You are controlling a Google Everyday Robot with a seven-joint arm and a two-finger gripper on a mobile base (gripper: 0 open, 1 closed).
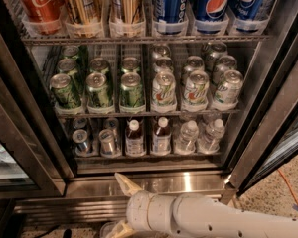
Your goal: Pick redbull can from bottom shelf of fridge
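The fridge (260, 78) stands open in front of me, with wire racks of cans and bottles. On the bottom shelf (149, 157) slim silver redbull cans (81, 141) stand at the left in two short rows, a second front can (108, 142) beside the first. Juice bottles (134, 138) and clear water bottles (186, 137) fill the rest of that row. My gripper (120, 206) is below the fridge sill, in front of and lower than the cans, apart from them. Its cream fingers (124, 182) are spread open and empty.
Green and white soda cans (132, 89) fill the middle rack. Cola and Pepsi cans (213, 4) fill the top rack. The dark door frame (20, 148) is at the left and the open door edge (273, 133) at the right. The steel sill (188, 183) runs below the shelf.
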